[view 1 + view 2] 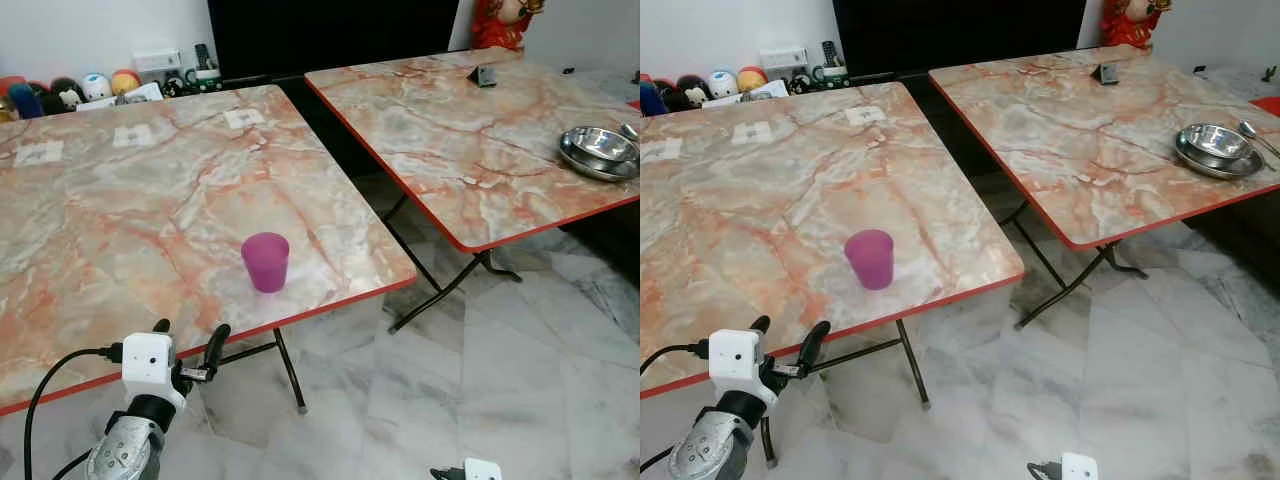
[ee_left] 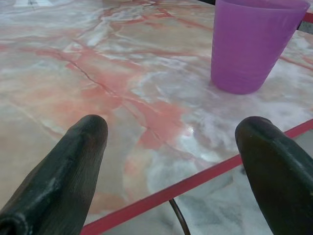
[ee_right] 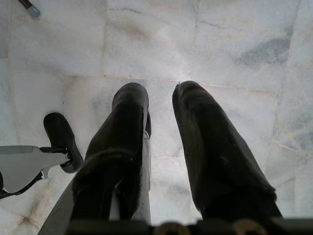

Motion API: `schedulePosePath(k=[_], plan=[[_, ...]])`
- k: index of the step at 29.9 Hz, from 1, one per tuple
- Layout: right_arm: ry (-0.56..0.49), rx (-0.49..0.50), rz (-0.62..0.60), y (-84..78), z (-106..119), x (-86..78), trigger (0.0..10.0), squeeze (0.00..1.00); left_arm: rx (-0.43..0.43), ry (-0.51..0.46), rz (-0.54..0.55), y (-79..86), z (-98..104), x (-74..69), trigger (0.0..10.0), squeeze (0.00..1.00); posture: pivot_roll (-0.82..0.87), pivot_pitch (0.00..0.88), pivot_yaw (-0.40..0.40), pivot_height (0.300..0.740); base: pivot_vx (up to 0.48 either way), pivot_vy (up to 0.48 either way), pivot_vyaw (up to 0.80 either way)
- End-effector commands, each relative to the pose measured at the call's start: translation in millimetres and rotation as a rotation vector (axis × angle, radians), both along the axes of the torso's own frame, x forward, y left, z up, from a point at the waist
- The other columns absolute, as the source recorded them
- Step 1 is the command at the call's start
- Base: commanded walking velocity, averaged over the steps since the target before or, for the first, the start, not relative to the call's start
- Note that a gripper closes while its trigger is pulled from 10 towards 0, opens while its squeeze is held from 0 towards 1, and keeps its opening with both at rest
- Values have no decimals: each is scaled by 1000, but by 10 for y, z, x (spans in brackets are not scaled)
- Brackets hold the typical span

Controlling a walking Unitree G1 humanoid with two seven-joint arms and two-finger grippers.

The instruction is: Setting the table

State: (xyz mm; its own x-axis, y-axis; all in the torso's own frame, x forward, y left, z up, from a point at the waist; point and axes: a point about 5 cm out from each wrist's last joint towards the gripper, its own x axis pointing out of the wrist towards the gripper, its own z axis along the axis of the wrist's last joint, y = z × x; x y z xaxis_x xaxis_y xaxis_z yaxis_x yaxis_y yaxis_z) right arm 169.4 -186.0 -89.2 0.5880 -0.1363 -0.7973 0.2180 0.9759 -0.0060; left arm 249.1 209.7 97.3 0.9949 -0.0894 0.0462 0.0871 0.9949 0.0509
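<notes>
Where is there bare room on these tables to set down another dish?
Near table: bare everywhere except around the purple cup by its front edge. Far table: bare in the middle; crowded at its right edge by the steel bowls.

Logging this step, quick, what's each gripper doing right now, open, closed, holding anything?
Left gripper: open, empty, at the table edge, short of the purple cup.
Right gripper: hanging idle over the floor, fingers slightly apart, holding nothing.
</notes>
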Motion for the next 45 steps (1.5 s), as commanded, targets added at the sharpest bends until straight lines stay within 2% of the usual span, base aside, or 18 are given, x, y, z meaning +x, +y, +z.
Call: schedulePosePath(k=[1,17,20,24,26,45], plan=[[6,-4,-18,-30,-11,-36,10000,0,-12,-3,-22,-57,26,-2,10000,0,22,111,19,740,0,0,0],[5,-7,1,-12,-12,-33,10000,0,-20,-45,-54,-134,125,-8,10000,0,27,113,18,740,0,0,0],[4,-8,2,-14,-11,-32,10000,0,-42,-82,-36,-130,219,19,10000,0,26,111,14,740,0,0,0],[4,-10,3,-24,-9,-29,10000,0,-69,-213,-64,-216,587,135,10000,0,33,108,11,740,0,0,0],[4,-10,4,-24,-8,-28,10000,0,-67,-226,-77,-245,623,150,10000,0,30,107,13,740,0,0,0],[-1,-6,3,0,-2,-6,10000,0,-89,-215,-104,-319,624,164,10000,0,27,94,16,740,246,0,0]])
